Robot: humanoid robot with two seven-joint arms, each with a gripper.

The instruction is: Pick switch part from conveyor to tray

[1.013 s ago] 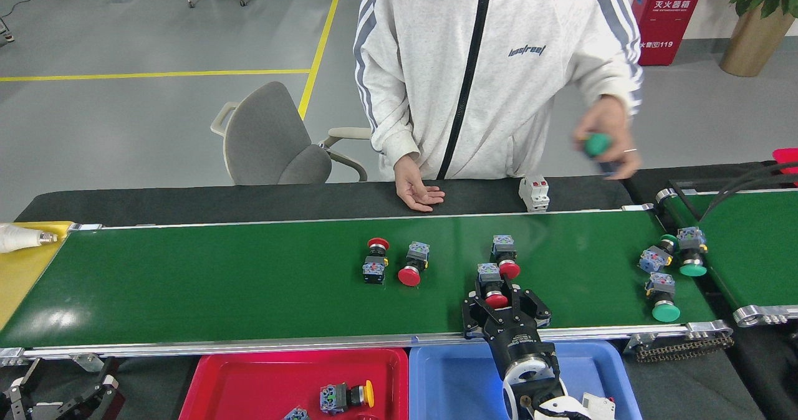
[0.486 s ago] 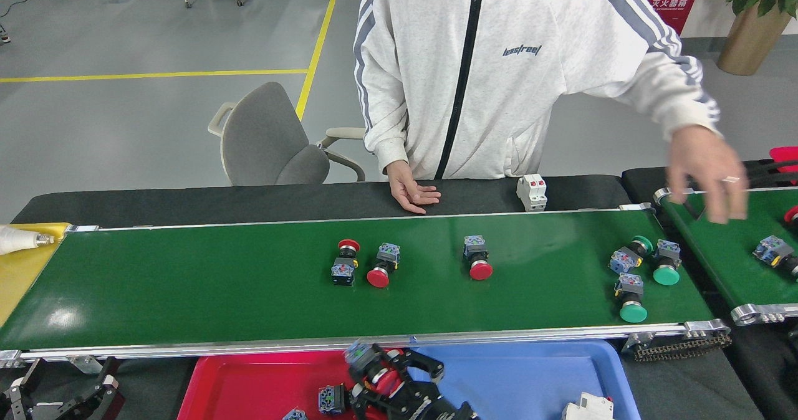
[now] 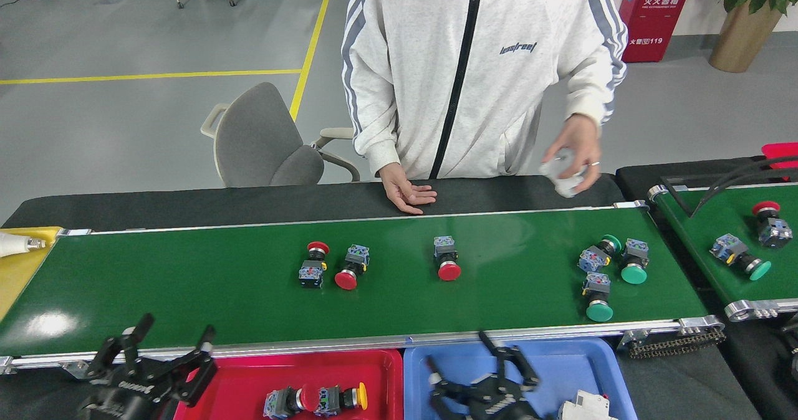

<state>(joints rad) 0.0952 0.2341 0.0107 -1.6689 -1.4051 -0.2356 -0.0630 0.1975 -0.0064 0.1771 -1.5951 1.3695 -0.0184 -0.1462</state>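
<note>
The conveyor (image 3: 187,289) runs across the head view as a long dark green belt with silver rails. Three red-capped switch parts lie on it: two near the middle (image 3: 315,261) (image 3: 351,267) and one further right (image 3: 446,259). Three green-capped ones cluster at its right end (image 3: 601,252) (image 3: 633,264) (image 3: 597,295). In front of the belt, the red tray (image 3: 249,376) holds switch parts (image 3: 312,400). My right gripper (image 3: 477,367) is open and empty above the blue tray (image 3: 573,364). My left gripper (image 3: 153,351) is open at the belt's near rail, left of the red tray.
A person stands behind the belt, one hand (image 3: 408,192) resting on the black strip and the other (image 3: 570,164) holding a white part. A white breaker (image 3: 583,407) lies in the blue tray. The short green belt (image 3: 704,233) at right carries more parts under black cables.
My right gripper carried a red switch part from the belt to the red tray, let go and opened. My left gripper moved level toward the belt. The parts on the belt shifted left.
</note>
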